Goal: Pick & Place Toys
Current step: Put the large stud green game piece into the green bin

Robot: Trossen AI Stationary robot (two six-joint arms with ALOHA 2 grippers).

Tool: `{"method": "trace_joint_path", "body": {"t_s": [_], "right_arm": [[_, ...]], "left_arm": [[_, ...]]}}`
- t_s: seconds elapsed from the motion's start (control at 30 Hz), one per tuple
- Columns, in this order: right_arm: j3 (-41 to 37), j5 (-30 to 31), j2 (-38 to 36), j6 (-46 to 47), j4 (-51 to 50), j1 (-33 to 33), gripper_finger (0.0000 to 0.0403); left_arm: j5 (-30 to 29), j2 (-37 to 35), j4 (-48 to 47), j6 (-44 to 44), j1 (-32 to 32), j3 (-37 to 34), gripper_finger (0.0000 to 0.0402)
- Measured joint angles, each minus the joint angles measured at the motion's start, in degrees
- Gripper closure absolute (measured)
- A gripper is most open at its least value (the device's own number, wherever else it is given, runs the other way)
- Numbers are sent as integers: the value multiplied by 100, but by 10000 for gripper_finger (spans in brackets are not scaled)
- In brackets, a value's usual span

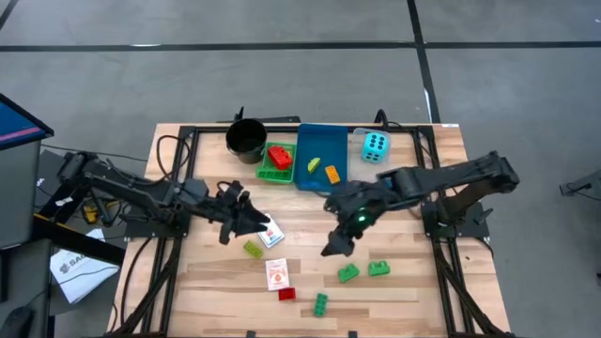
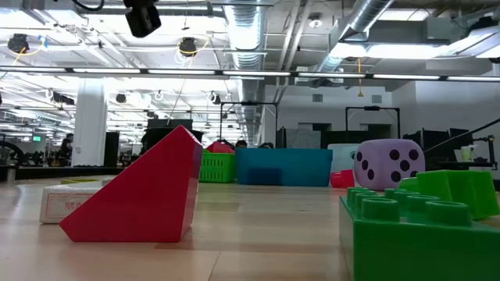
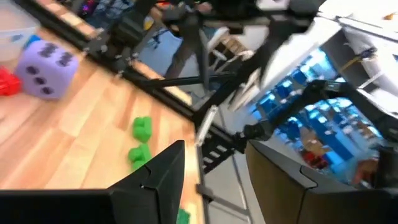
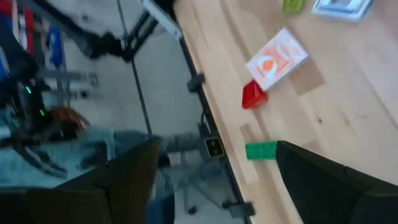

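Studded green plastic bricks (image 2: 426,234) crowd the low camera's foreground beside a smooth red wedge (image 2: 137,195) on the pale wooden table (image 1: 423,291). From left to right, the left gripper (image 1: 246,219) hovers by a white card pack (image 1: 271,234), its finger spread impossible to tell; an orange-faced pack (image 1: 277,273) lies mid-table; the right gripper (image 1: 335,246), fingers spread and empty, hangs above two green bricks (image 1: 363,271). A cyan foam die (image 1: 375,145) sits beside the blue tray (image 1: 320,158).

Red wedge block (image 2: 137,191) sits big up front, a white card pack (image 2: 66,204) touching behind it. Green brick (image 2: 422,234) close by, purple die (image 2: 388,164) farther back; no jaws showing here.
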Motion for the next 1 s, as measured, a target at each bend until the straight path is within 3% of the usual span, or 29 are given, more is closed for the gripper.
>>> {"method": "trace_joint_path", "body": {"t_s": [0.3, 0.5, 0.7, 1.0], "right_arm": [[2, 2222, -1102, 185, -363, 1112, 85], [0, 3869, -1371, 418, -1487, 2343, 85], [0, 4171, -1042, 309, -2428, 3147, 85], [-25, 4139, -182, 152, -4493, 3684, 85]], "left_arm": [[-15, 26, 529, -12, -89, 0, 236], [-799, 24, 903, 0, -84, 0, 236], [-1786, 24, 1458, -3, -82, 0, 236], [-1955, 29, 1702, -34, -82, 0, 236]]}}
